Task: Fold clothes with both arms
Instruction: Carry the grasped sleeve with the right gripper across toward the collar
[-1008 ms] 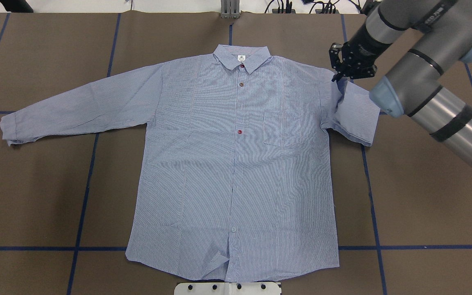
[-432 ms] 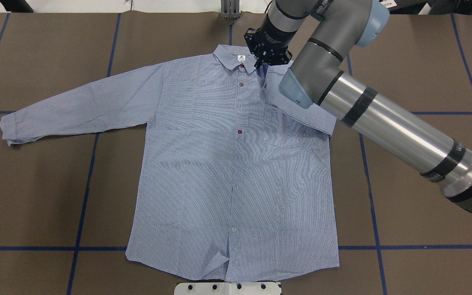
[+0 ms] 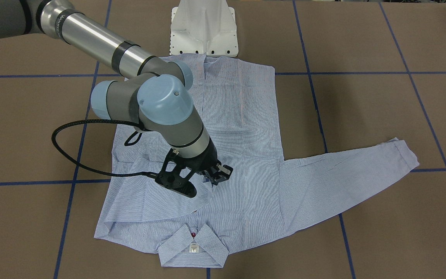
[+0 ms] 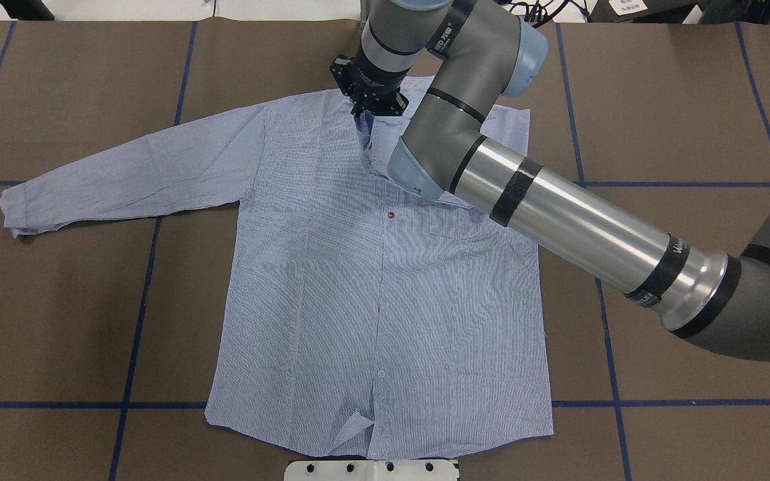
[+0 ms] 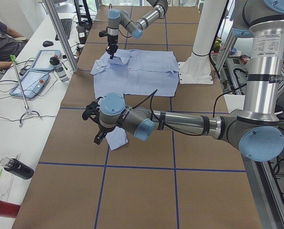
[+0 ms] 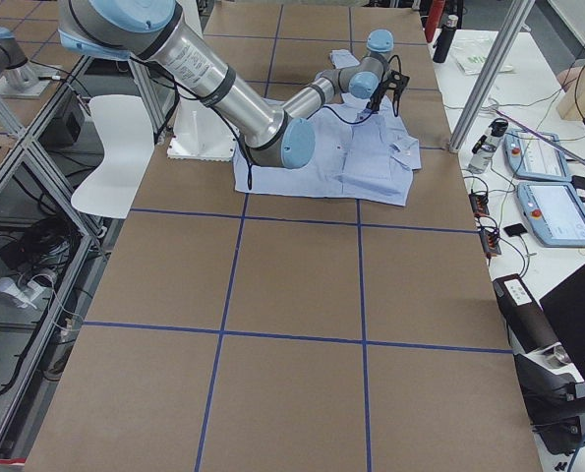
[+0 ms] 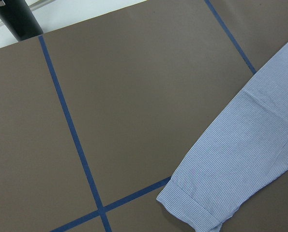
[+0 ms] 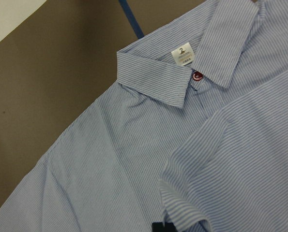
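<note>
1. Blue shirt (image 4: 331, 300) flat, buttons up, mid-table (image 4: 57, 300); collar (image 3: 212, 252) at far side from robot.
2. In right gripper (image 4: 366, 115), clamped: the folded-over cuff (image 4: 363, 125), raised over chest near collar.
3. Far left, left gripper (image 5: 98, 138) above outstretched cuff (image 5: 117, 140); it's empty, but whether it's open can't be told.

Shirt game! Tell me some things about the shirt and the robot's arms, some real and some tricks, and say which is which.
1. The right gripper pinches the right sleeve and holds it over the shirt's chest. True.
2. The left sleeve is folded over the chest too. False: it lies stretched out flat on the table.
3. The collar has a small white label inside. True.
4. The shirt is green. False: it is light blue with fine white stripes.
</note>
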Tool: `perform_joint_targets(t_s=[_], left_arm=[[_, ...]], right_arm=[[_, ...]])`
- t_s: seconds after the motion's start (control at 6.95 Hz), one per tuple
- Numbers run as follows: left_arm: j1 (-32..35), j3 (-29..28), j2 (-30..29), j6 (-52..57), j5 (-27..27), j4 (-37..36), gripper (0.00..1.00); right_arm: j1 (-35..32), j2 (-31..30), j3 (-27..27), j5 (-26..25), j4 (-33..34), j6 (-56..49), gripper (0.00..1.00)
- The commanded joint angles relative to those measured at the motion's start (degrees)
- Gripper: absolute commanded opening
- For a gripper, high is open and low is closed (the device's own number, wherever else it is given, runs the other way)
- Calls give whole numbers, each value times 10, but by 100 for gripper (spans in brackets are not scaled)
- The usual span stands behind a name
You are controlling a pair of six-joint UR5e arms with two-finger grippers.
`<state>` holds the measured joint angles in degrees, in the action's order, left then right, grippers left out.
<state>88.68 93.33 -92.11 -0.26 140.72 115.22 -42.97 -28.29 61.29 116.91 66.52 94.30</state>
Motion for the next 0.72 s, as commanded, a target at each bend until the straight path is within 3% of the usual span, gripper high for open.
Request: perform_joint_targets(t_s=[0.0, 0.43, 0.58], left_arm=[[0, -1, 0, 0, 0, 0, 100], [0, -2, 0, 0, 0, 0, 100], [-1, -3, 0, 1, 0, 0, 100]], right_arm=[[22, 15, -11, -26, -4, 3, 0], [39, 22, -35, -53, -57, 10, 0], [39, 24, -37, -54, -58, 12, 32]])
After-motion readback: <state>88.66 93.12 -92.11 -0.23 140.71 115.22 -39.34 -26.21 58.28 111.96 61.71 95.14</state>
